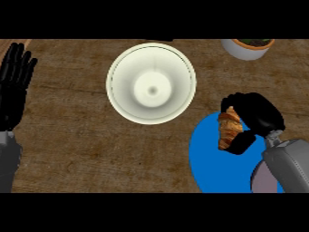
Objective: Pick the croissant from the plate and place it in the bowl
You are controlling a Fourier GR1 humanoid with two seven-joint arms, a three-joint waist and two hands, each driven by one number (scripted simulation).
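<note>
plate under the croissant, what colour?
Solid blue, no pattern. The plate shows best in the head view, beneath the croissant and the right hand.

Light is even and moderate across the brown wood-grain counter (pixel 83 149), with no hard cast shadows. The round cream ceramic bowl (pixel 151 83) is brightest, shading softly toward its centre. The flat blue plate (pixel 207 154) shows flat colour, no glare

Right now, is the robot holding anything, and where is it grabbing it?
Yes: the right hand curls round the croissant by its ends, over the blue plate.
</note>
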